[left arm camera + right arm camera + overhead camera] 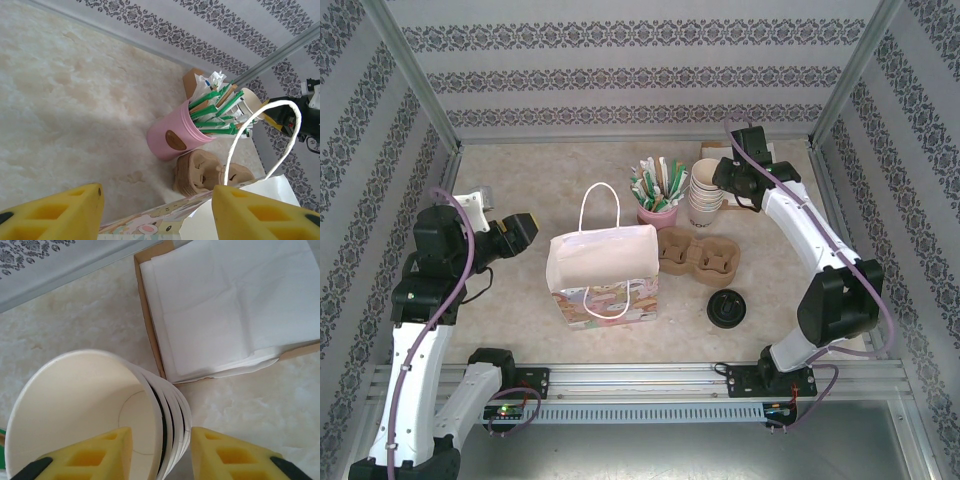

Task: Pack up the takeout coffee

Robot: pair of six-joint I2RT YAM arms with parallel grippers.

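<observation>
Right hand (160, 455) straddles the top wall of the stacked lidless cups (705, 190), fingers apart. Left hand (160, 215) is spread above the paper bag (603, 262). Black lids (727, 308) lie on the bench (570, 165), well apart from the cups.

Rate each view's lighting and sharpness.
Top external: even, soft light with faint shadows. Left wrist: pink cup sharp, the near jaws slightly soft. Right wrist: napkins almost washed out, cups close and a little soft.
</observation>
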